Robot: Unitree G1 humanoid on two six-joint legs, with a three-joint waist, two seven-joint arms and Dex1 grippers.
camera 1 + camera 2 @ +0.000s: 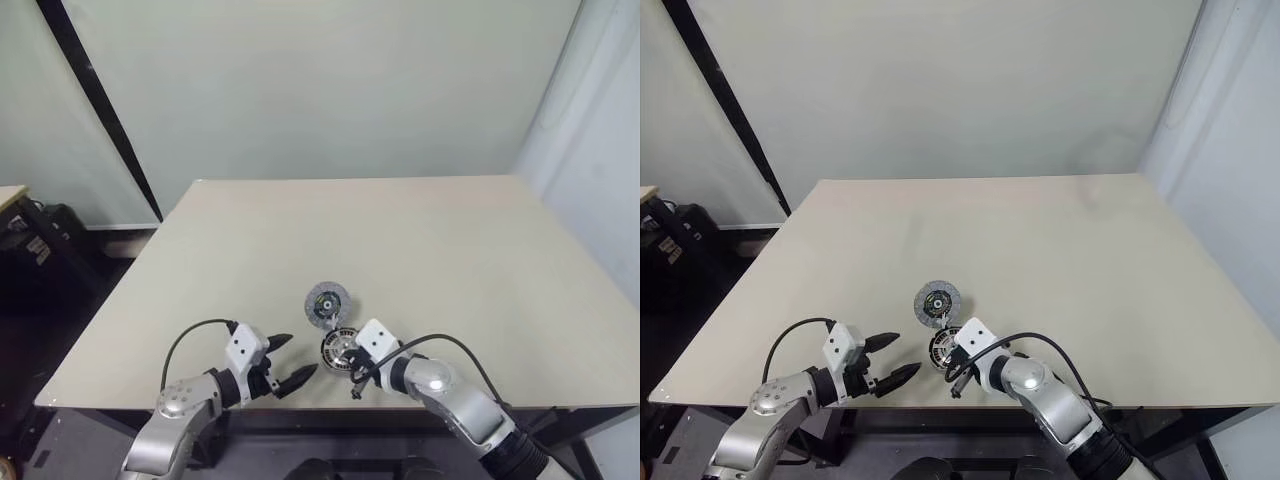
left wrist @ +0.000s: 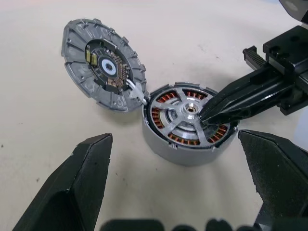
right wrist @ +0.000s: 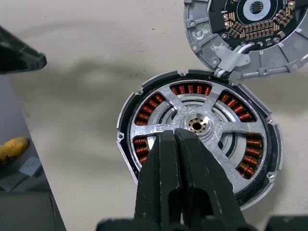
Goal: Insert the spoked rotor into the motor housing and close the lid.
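Observation:
The motor housing [image 3: 250, 161] sits near the table's front edge, with copper windings ringing its inside. The spoked rotor [image 3: 171, 98] lies flat inside it, silver spokes running out from a small hub. The lid [image 3: 250, 29] lies open just behind the housing, inner side up, joined to it by a short white wire [image 2: 137, 91]. My right gripper [image 3: 175, 135] is shut with nothing between its fingers, and its tips rest on the rotor beside the hub. My left gripper [image 1: 301, 356] is open, just left of the housing [image 1: 338, 348] and apart from it.
The beige table [image 1: 420, 240] stretches far back and to both sides of the parts. Its front edge runs right under both grippers. Dark furniture [image 1: 30, 250] stands on the floor off the table's left side.

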